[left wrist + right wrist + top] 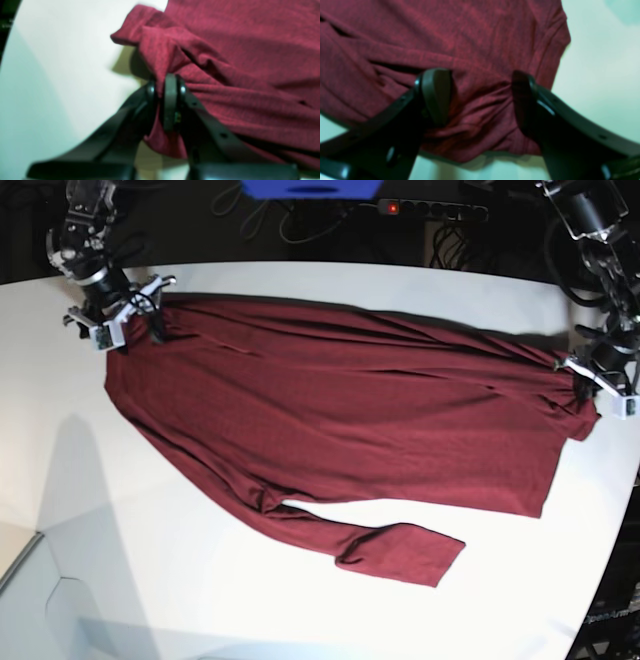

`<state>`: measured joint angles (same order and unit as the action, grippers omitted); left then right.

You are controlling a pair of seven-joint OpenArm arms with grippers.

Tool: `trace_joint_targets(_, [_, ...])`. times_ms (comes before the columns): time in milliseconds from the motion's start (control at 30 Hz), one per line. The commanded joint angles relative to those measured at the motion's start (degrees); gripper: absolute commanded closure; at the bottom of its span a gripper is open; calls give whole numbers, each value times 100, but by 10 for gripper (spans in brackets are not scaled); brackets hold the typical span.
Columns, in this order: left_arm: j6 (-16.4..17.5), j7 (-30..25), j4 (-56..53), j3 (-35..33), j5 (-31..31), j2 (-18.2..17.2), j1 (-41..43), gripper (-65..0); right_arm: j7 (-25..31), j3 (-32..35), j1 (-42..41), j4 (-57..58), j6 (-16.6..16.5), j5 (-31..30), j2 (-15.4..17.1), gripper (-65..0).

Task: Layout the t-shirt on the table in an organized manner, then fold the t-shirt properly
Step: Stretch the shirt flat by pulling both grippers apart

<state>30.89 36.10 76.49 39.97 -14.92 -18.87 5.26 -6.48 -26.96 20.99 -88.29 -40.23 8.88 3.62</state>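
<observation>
On table (60, 480), t-shirt (340, 420) stretched, left hand (163, 85) clenched on its edge, right hand (480, 97) released.

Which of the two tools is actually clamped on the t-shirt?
The left tool, at the base view's right, is shut on a bunched fold of the t-shirt. The right tool stands wide open, with cloth between its fingers but unpinched.

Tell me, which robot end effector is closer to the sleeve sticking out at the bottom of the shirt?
The left end effector. It pinches the t-shirt at its right edge, up and right of that sleeve. The right end effector sits open over the far top-left corner.
</observation>
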Motion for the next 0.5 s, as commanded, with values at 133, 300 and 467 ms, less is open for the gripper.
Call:
trace_joint_targets(133, [-35, 412, 654, 52, -25, -121, 235, -2, -121, -34, 200, -283, 23, 109, 56, -389])
trace_joint_targets(300, [-35, 843, 892, 527, -25, -25, 349, -2, -121, -42, 200, -274, 23, 109, 73, -389])
trace_joint_targets(467, [-35, 861, 857, 773, -16, 10, 384, -2, -121, -42, 182, -283, 23, 101, 56, -389])
